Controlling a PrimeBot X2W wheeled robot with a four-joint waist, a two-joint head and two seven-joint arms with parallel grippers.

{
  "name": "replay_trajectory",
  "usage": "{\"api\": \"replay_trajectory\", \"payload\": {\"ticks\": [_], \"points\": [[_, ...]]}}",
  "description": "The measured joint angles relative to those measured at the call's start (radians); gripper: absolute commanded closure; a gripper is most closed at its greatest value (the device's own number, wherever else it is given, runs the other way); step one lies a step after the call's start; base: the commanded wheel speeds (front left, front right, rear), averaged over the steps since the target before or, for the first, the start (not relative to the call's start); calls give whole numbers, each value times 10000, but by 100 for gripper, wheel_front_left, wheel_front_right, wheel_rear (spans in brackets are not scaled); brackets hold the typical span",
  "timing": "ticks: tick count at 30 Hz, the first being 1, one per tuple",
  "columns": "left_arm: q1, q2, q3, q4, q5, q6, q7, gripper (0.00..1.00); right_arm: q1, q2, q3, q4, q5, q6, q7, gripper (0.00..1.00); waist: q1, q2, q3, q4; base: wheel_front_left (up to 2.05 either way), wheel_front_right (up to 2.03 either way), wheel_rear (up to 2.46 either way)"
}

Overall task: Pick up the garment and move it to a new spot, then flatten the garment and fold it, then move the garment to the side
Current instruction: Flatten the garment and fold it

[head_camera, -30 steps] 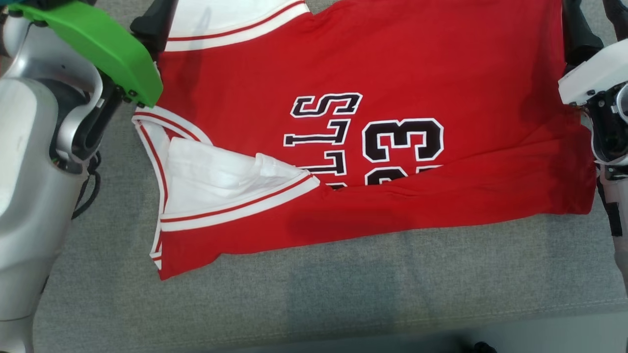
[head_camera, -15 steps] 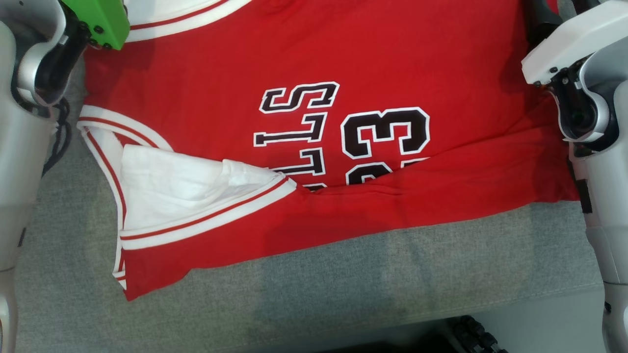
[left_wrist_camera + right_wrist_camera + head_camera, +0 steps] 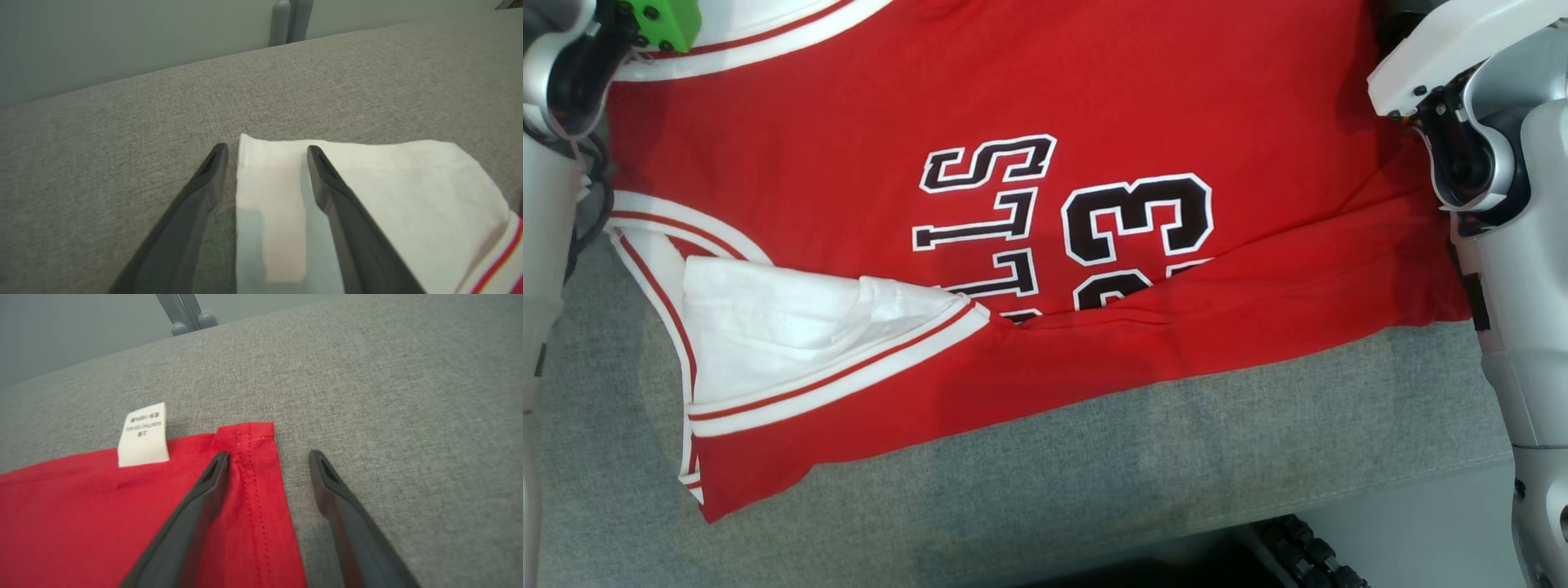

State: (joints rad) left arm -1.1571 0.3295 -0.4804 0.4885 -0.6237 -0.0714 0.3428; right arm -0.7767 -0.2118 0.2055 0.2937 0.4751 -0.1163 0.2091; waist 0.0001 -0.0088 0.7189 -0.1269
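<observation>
Bright, even light, seemingly from above; soft shadows darken the near edge of the garment (image 3: 1176, 98). Both wrist views blur closest to the lens, along the pincer fingers (image 3: 192, 212).

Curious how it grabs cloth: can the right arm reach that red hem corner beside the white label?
Probably yes. On the right arm, the jaws stand open astride the hem corner, one jaw over cloth, the other over grey cushion. Nothing covers the corner; the white label sits aside.
</observation>
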Motion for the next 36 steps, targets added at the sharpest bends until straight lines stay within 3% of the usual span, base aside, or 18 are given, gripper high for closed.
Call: {"api": "replay_trajectory", "payload": {"ticks": [2, 3, 4, 5, 6, 7, 8, 9, 10, 13, 14, 15, 36], "points": [[-125, 2, 0, 199, -2, -19, 58, 0, -60, 48, 38, 73, -8, 0, 0, 0, 0, 0, 15, -19, 0, 0, 0], [-161, 6, 0, 242, -2, -69, 56, 9, -119, 75, 56, 121, -8, 0, 0, 0, 0, 0, 24, -28, 0, 0, 0], [-199, 4, -8, 288, -4, -81, 58, 33, -177, 104, 75, 155, -8, 0, 2, 0, 0, 0, 31, -36, 0, 0, 0], [-237, 4, -12, 360, -8, -90, 88, 50, -211, 128, 82, 196, -8, 0, 4, 0, 0, 0, 37, -42, 0, 0, 0], [-280, 4, -15, 447, -23, -94, 98, 58, -238, 146, 86, 242, -8, 0, 4, 0, 0, 0, 43, -47, 0, 0, 0], [-319, 4, -19, 506, -42, -125, 98, 78, -267, 148, 102, 282, -8, 2, 13, 0, 0, 0, 46, -50, 0, 0, 0], [-339, 4, -21, 552, -46, -153, 109, 83, -321, 155, 119, 334, -8, 2, 23, 1, 0, 0, 49, -51, 0, 0, 0], [-351, 0, -25, 596, -65, -169, 136, 100, -370, 157, 128, 378, -8, 2, 31, 14, 0, 0, 50, -50, 0, 0, 0], [-362, -6, -27, 658, -79, -174, 142, 100, -395, 159, 130, 418, -8, 6, 31, 23, 0, 0, 51, -49, 0, 0, 0], [-432, -21, -42, 849, -236, -232, 174, 100, -471, 163, 151, 558, -6, 19, 36, 68, 0, 0, 46, -42, 0, 0, 0], [-460, -31, -42, 874, -265, -253, 174, 100, -523, 173, 169, 604, -6, 42, 44, 88, 0, 0, 44, -39, 0, 0, 0], [-490, -42, -42, 903, -291, -255, 173, 100, -568, 201, 199, 631, -4, 48, 44, 100, 0, 0, 41, -36, 0, 0, 0], [-636, -625, -21, 1164, -1221, -537, -1070, 100, -463, 226, 81, 1597, 42, 479, -968, 100, 0, 0, -586, 256, 0, 0, 0]]}}
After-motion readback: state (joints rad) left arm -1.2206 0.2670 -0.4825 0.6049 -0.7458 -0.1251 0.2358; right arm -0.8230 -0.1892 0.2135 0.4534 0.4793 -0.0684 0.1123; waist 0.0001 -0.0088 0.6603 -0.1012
